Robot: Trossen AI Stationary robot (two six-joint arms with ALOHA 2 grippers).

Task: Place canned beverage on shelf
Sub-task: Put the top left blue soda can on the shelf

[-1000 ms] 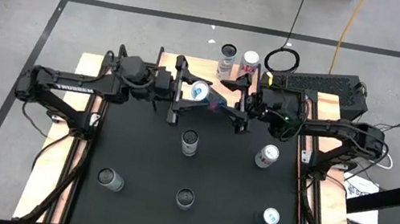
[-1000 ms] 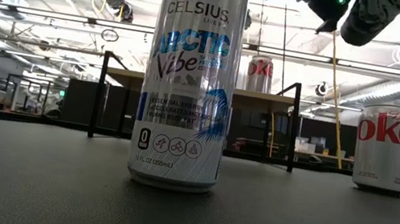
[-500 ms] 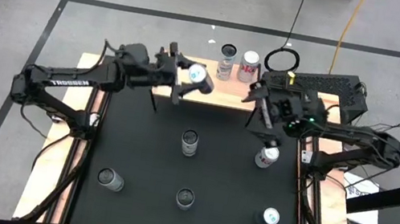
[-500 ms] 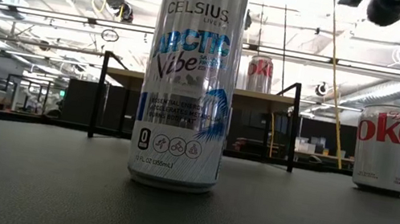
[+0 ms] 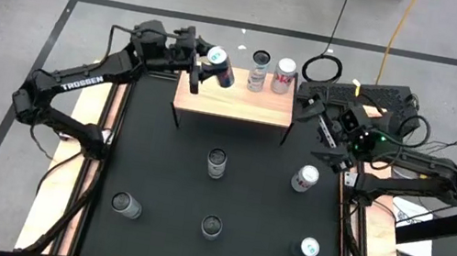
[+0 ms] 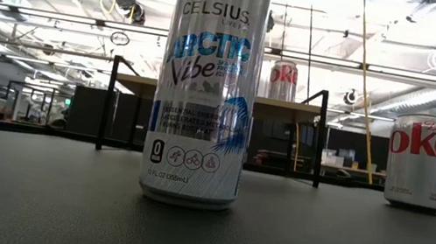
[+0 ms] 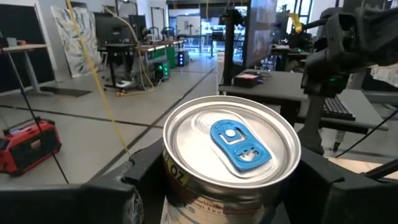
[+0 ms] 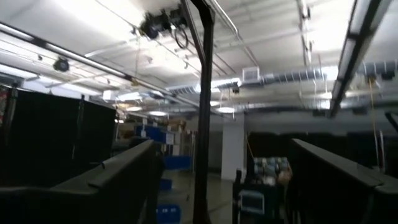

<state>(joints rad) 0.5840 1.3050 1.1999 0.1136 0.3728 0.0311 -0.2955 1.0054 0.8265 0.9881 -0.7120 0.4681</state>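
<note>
The left gripper (image 5: 207, 62) is clamped on a silver can with a blue tab (image 7: 231, 158) – held tilted over the left end of the small light-wood shelf on black legs (image 5: 232, 104); the right gripper (image 5: 326, 130), fingers spread and empty, hangs beside the shelf's right end

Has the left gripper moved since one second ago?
Yes. The left gripper, shut on the blue-tab can, went from the shelf's front edge to above its far left corner.
</note>
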